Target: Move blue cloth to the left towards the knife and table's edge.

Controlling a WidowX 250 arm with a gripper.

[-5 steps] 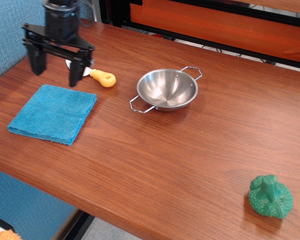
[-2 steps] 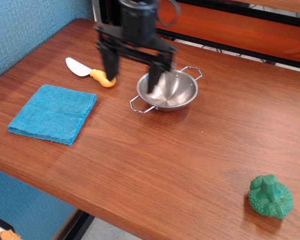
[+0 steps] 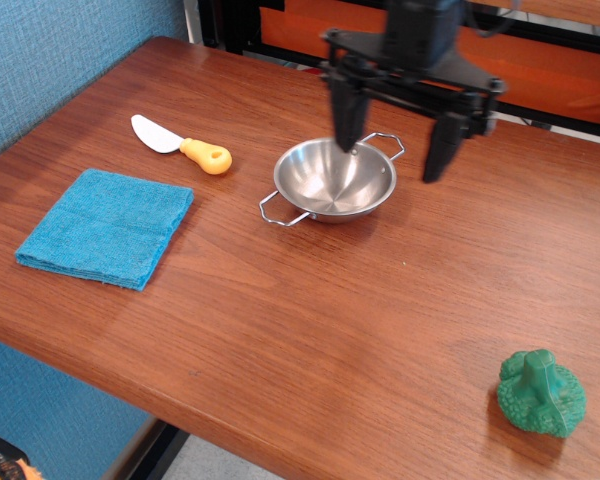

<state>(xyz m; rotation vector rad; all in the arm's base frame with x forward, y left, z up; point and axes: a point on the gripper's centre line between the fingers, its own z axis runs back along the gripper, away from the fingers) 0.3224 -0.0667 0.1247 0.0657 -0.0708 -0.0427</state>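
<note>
The blue cloth, folded and roughly square, lies flat at the left of the table, near its front-left edge. The knife, with a white blade and a yellow-orange handle, lies just behind the cloth, apart from it. My gripper is black, open and empty, with its fingers spread wide. It hangs above the back right rim of the steel bowl, far to the right of the cloth and the knife.
A steel bowl with two wire handles stands mid-table. A green toy vegetable sits near the front right corner. A blue textured wall runs along the left side. An orange and black frame stands behind the table.
My gripper has swept right, from above the knife and the cloth's back edge to above the bowl's right side, staying open. The cloth and knife have not moved.
</note>
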